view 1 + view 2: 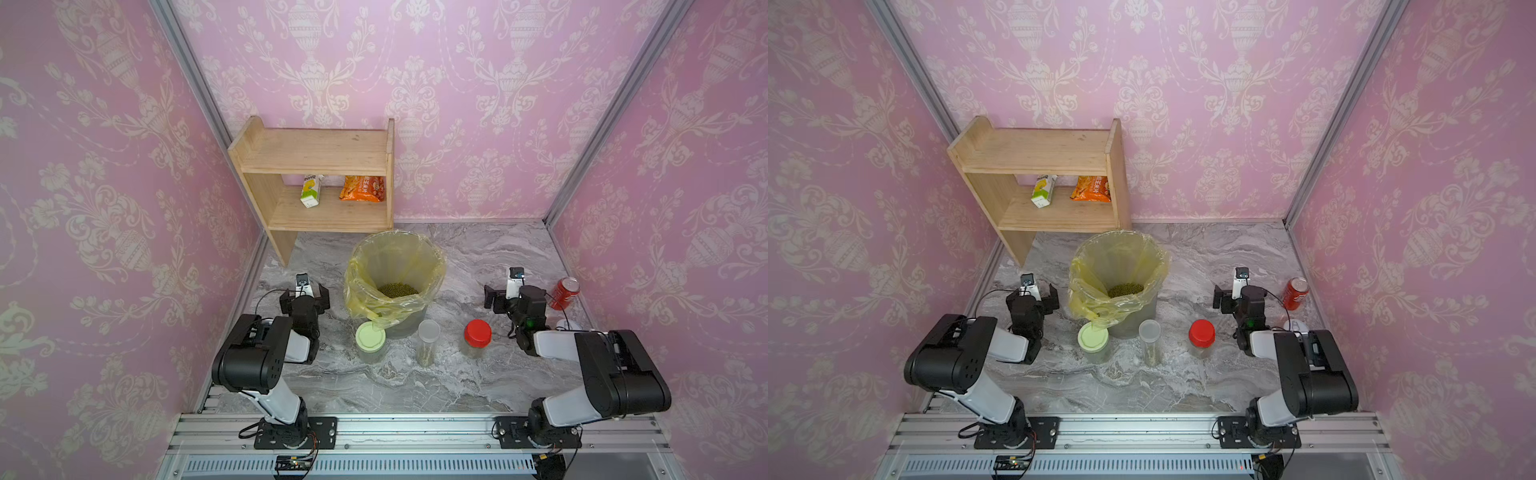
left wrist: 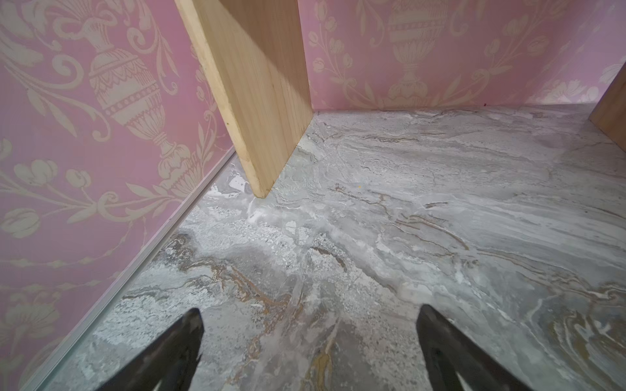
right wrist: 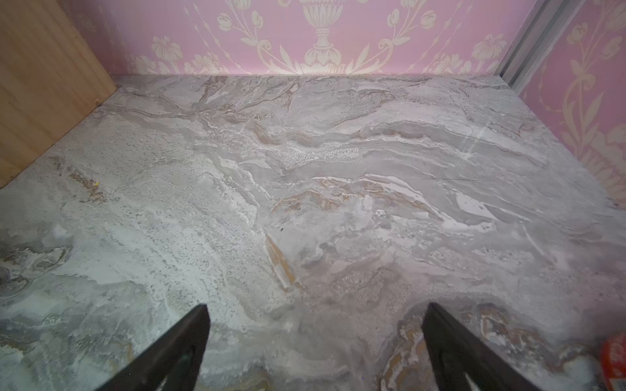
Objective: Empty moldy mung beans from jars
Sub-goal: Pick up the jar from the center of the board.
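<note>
Three jars stand in a row on the marble table in both top views: a squat one with a pale-green lid point(image 1: 370, 337), a tall narrow whitish one point(image 1: 428, 341) and a red-lidded one point(image 1: 478, 336). Just behind them, a heap of mung beans point(image 1: 397, 289) lies in a bin lined with a yellow bag point(image 1: 365, 266). My left gripper point(image 1: 305, 293) hovers left of the bin, open and empty. My right gripper point(image 1: 509, 296) is to the right of the bin, also open and empty. Both wrist views show only bare marble between the spread fingers of the left gripper point(image 2: 310, 315) and the right gripper point(image 3: 315, 313).
A wooden shelf point(image 1: 316, 153) stands at the back left, holding a small carton point(image 1: 311, 191) and an orange snack bag point(image 1: 361, 189). A red soda can point(image 1: 564, 293) stands close to the right of my right gripper. Pink walls enclose three sides.
</note>
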You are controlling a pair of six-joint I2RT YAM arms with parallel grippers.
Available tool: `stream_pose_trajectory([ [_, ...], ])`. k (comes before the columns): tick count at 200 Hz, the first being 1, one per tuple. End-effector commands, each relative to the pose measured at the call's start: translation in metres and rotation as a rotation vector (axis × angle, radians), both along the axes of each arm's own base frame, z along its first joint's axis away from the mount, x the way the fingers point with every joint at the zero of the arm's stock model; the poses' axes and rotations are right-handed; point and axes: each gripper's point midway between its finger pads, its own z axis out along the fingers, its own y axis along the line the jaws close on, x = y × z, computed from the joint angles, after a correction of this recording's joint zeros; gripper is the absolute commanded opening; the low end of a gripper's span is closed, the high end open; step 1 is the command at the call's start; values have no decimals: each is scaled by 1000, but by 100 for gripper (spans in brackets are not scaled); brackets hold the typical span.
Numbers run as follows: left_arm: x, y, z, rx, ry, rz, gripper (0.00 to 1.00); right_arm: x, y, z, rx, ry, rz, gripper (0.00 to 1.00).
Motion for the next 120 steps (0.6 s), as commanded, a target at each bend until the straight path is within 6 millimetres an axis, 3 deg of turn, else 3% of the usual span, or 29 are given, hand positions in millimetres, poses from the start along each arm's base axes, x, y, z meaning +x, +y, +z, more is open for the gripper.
stream_pose_trajectory([
  [1,3,-6,-1,-5,4,-49,99,5,1,5,1,-14,6,100],
  [120,4,2,-2,-17,18,-8,99,6,-1,5,21,-12,11,100],
])
